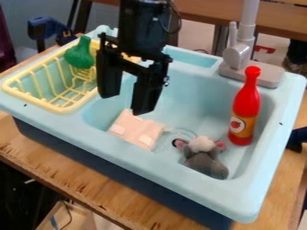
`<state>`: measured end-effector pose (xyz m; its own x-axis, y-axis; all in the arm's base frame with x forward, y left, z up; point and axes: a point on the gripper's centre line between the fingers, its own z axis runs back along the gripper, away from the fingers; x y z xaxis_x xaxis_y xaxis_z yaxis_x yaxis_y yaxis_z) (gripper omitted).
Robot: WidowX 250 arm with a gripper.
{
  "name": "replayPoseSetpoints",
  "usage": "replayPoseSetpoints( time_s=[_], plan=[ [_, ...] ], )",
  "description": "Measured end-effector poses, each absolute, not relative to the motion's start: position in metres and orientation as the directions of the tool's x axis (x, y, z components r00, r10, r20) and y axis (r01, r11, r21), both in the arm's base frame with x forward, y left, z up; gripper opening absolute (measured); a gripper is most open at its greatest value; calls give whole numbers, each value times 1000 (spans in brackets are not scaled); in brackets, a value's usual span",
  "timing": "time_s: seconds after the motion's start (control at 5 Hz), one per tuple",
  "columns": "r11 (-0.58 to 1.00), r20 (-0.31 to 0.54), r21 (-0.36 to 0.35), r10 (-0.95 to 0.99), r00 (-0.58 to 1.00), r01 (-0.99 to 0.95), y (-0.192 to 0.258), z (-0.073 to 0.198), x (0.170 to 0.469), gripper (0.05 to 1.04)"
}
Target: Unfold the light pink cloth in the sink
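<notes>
The black two-finger gripper (125,104), fingers open and empty, is hanging near a squarish, pale-pink, cloth-like pad (137,129), probably light, soft and graspable at opposite edges.

Likely robotics lab or workshop: black robot arm (142,27) over pale blue toy sink (174,179), set on plain wooden table (60,173). Play-kitchen pieces serve as test scene: grey faucet (239,54), yellow dish rack (67,109), plush mouse (205,162). Blue clamp-like tool (41,29) at back left. Second wooden table (203,13) behind. Thin cable (70,215) near open box (53,218), low at left.
</notes>
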<state>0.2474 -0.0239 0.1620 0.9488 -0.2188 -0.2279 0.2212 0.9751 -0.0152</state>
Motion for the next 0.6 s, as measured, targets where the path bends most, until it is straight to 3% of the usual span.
replayPoseSetpoints(
  time_s=[0.6],
  plan=[
    [983, -335, -25, -181, 925, 183, -12, 128, 241, 1001]
  ],
)
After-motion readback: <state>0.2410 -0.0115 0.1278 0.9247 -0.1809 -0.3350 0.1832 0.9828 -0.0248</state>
